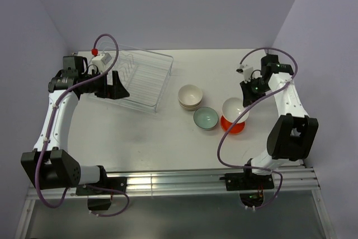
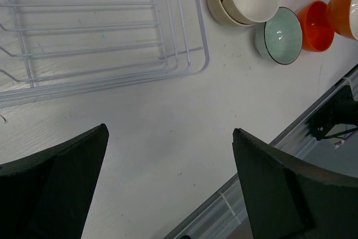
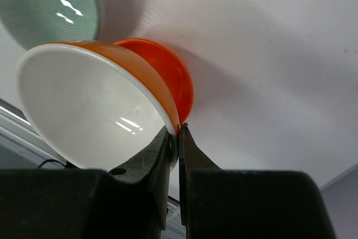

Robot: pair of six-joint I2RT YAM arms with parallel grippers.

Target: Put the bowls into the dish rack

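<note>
Closest to the lens, the right end effector (image 3: 179, 130) is clamped on the rim of an orange-and-white bowl (image 3: 89, 110). One finger presses the white inside and the other the orange outside. The bowl is tipped steeply in that grip. From above it overlaps a plain orange bowl (image 3: 170, 71), which stands upright on the desk (image 1: 140, 132) about midway between the far and near edges, toward the right edge. Whether the two bowls touch cannot be told.

Just beside the orange bowl, on the side away from the right edge, sits a teal bowl (image 1: 206, 118), upright with a dark rim. Just beyond it, toward the far edge and near the desk's middle, two cream bowls (image 1: 190, 96) sit nested one inside the other.

All five bowls are outside the rack (image 1: 151, 82), a clear plastic tray with white wire bars inside. It lies by the far left corner, set askew to the desk's edges.

The left end effector (image 2: 170, 132) hangs over the rack's near side with its jaws spread wide, gripping nothing. Its wrist camera shows bare desk between the fingers and the rack's rounded corner ahead.
</note>
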